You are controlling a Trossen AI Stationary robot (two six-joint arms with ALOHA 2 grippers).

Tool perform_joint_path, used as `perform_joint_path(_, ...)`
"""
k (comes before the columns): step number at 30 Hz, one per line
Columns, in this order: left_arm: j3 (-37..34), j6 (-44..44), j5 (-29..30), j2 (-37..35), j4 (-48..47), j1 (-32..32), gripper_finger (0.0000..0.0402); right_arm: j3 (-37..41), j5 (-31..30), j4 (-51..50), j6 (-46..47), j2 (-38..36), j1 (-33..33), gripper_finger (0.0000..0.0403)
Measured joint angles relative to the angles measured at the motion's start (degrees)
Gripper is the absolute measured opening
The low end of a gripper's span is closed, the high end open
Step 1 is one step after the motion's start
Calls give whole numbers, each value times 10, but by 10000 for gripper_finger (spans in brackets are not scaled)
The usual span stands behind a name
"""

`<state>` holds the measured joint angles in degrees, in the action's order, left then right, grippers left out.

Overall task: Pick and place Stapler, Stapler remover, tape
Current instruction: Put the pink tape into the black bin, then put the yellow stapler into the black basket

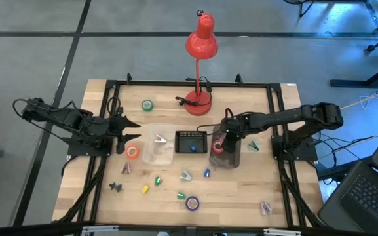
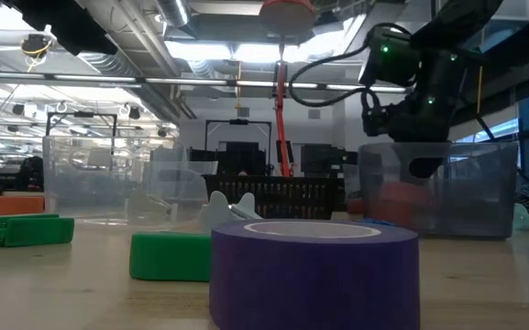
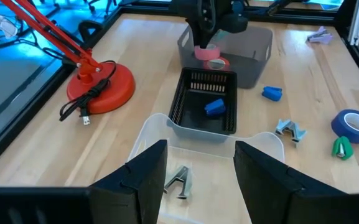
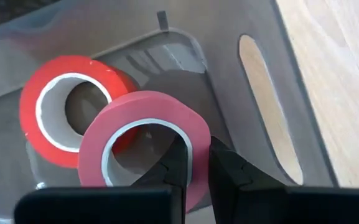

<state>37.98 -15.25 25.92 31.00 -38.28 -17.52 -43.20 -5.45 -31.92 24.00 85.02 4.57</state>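
Wooden table (image 1: 241, 196), red desk lamp (image 1: 200, 46) at its far edge, green tape roll (image 1: 148, 105) left of the lamp base, black basket (image 1: 191, 142) in front of the lamp, clear bin (image 1: 157, 147) left of the basket, grey bin (image 1: 230, 156) right of it, right gripper (image 1: 223, 139) over the grey bin, left gripper (image 1: 131, 131) left of the clear bin, orange tape roll (image 1: 132, 152) beside it, purple tape roll (image 1: 192, 203) near the front edge.

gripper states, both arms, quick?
Left gripper: open, empty, at the clear bin.
Right gripper: shut on the pink tape, over the grey bin.

Pink tape roll (image 4: 143, 149) partly behind claw (image 4: 195, 163), its lower rim cut off.
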Motion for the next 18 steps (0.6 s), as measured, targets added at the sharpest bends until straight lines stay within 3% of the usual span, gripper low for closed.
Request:
perform_joint_path(2, 0, 0, -1, 0, 0, 0, 177, -4, 6, 0, 5, -2, 0, 52)
perform_joint_path(11, 0, -2, -13, 0, 0, 0, 177, -72, 8, -52, 33, -30, -11, 224)
perform_joint_path(15, 0, -12, -47, 0, 0, 0, 177, -100, 8, -70, 57, -40, -43, 258)
perform_joint_path(18, 0, -25, -72, 0, -1, 0, 177, -114, 10, -28, 56, -47, -87, 265)
